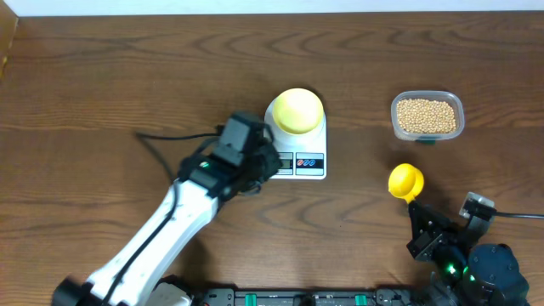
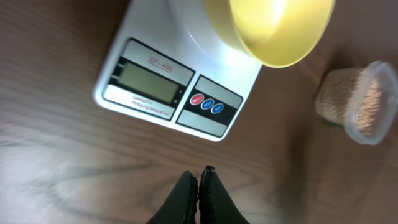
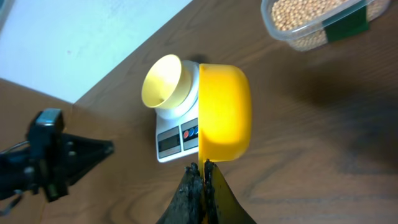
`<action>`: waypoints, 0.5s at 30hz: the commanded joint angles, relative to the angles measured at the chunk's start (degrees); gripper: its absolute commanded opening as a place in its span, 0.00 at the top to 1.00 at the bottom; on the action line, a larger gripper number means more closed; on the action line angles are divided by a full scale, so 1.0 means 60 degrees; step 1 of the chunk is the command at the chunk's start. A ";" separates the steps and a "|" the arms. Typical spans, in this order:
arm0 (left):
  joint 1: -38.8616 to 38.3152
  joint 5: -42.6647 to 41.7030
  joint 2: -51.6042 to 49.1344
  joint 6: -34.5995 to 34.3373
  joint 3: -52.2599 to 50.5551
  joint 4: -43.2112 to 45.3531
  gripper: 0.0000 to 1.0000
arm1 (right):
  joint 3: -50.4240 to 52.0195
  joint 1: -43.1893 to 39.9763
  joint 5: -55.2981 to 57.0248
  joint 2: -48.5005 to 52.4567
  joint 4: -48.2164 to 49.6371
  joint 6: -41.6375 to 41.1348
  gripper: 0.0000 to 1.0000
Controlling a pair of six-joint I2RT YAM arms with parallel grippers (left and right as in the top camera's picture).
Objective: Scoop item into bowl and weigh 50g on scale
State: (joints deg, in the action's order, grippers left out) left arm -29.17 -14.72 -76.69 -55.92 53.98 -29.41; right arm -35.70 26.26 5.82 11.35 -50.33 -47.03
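- The beans [image 1: 427, 116] lay in the tub [image 1: 394, 119] at far right. The bowl [image 1: 297, 110] sat empty on the scale [image 1: 310, 163].
- You seemed to be at the zeroing step. Next, the buttons [image 2: 208, 104] called for a light press.
- Your left gripper [image 2: 199, 174] hovered clenched and empty, just near of the scale.
- Your right gripper [image 3: 201, 167], near right, pinched the scoop [image 3: 225, 112].

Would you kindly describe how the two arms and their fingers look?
The left arm has a white link, black joints, a green light and a black cable. The right arm is black, also lit green, with a black cable. Both the left fingers and right fingers are black and tapered.
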 commanded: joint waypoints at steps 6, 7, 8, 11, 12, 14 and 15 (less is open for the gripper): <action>-0.0841 0.0098 -0.2368 -0.0226 0.0106 0.1625 0.93 | -0.0029 -0.0058 0.1005 -0.0025 -0.0011 0.0430 0.99; -0.0871 0.0098 -0.2546 -0.0226 0.0106 0.1818 0.93 | -0.0029 -0.0058 0.1042 -0.0025 -0.0011 0.0426 0.99; -0.0885 0.0098 -0.2787 -0.0226 0.0106 0.2033 0.93 | -0.0029 -0.0058 0.1067 -0.0025 -0.0007 0.0430 0.99; -0.0885 0.0102 -0.3235 -0.0226 0.0106 0.2390 0.93 | -0.0029 -0.0058 0.1129 -0.0025 -0.0004 0.0495 0.99; -0.0885 0.0102 -0.3410 -0.0226 0.0106 0.2543 0.93 | -0.0029 -0.0058 0.1129 -0.0025 0.0004 0.0572 0.99; -0.0885 0.0098 -0.3683 -0.0226 0.0106 0.2838 0.92 | -0.0029 -0.0058 0.1209 -0.0025 -0.0007 0.0576 0.99; -0.0885 0.0098 -0.3850 -0.0226 0.0106 0.3031 0.93 | -0.0029 -0.0058 0.1279 -0.0025 -0.0004 0.0576 0.99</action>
State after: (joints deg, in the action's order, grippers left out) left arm -34.37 -14.70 -97.86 -56.99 53.98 -12.71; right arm -35.70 26.26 11.49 11.35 -50.35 -44.88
